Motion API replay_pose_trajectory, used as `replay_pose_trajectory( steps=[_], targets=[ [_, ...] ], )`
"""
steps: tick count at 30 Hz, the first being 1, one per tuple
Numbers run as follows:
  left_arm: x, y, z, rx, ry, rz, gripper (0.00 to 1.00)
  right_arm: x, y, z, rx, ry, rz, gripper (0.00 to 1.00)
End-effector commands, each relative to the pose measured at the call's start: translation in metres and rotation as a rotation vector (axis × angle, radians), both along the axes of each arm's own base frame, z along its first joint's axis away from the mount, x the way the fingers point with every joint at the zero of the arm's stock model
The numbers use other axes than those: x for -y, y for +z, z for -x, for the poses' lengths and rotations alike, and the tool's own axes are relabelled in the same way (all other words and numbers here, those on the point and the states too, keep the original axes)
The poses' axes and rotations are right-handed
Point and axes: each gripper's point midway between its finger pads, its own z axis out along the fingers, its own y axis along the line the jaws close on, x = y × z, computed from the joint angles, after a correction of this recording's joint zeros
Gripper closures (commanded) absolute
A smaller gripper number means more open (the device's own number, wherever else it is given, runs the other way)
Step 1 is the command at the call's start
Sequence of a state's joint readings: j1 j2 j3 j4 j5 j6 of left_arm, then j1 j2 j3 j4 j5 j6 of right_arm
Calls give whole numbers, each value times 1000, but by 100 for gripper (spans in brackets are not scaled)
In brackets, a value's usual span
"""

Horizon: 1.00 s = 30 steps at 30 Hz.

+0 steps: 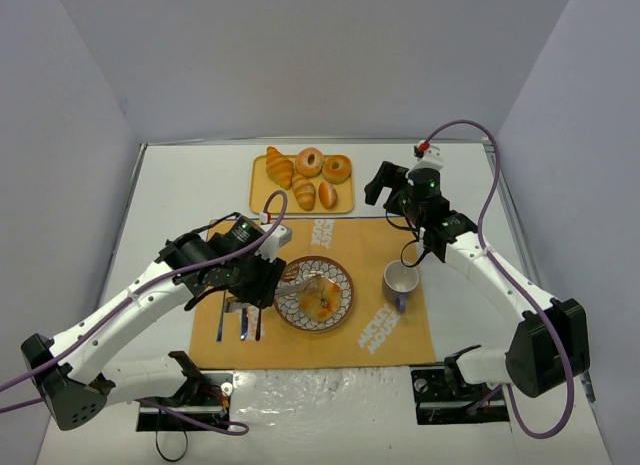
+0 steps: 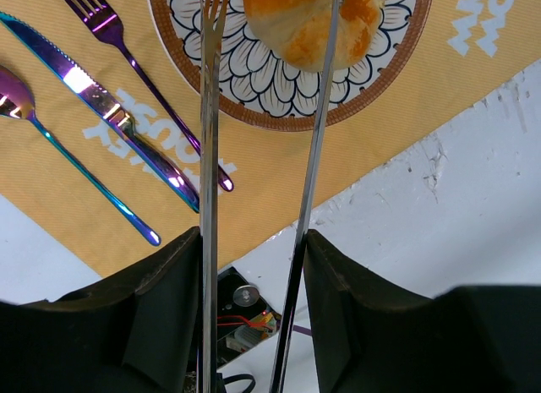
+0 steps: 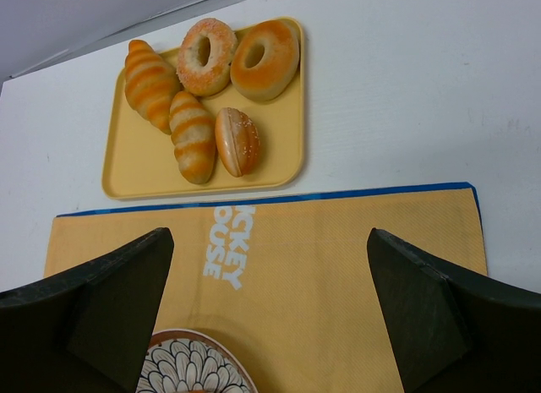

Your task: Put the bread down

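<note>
The left gripper is clamped on the tongs — their two steel blades run out between its fingers toward the plate. The bread sits on that plate, about at its middle, on the orange mat. One blade stands just clear of the bun's side; the other crosses in front of it. Round and knobbly, it shows no long axis — no telling which way it points. The right gripper hangs with jaws wide apart over the mat, short of the tray.
</note>
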<state>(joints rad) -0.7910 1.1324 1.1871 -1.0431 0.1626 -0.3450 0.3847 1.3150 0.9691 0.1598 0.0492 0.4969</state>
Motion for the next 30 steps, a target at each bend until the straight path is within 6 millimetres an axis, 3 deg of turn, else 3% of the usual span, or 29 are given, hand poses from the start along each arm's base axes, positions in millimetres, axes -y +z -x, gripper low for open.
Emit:
replay_pose_trajectory(
  steps=[1, 11, 16, 30],
  targets=[
    [2, 32, -9, 91, 17, 51, 57, 7, 42, -6, 118, -34, -28, 5],
    [-8, 53, -28, 179, 104, 18, 57, 7, 44, -6, 122, -33, -29, 5],
    [-11, 73, -47, 249, 176, 20, 56, 6, 45, -6, 124, -29, -26, 4],
    [-42, 92, -107, 287, 351, 65, 56, 12, 49, -4, 138, -31, -22, 4]
  ],
)
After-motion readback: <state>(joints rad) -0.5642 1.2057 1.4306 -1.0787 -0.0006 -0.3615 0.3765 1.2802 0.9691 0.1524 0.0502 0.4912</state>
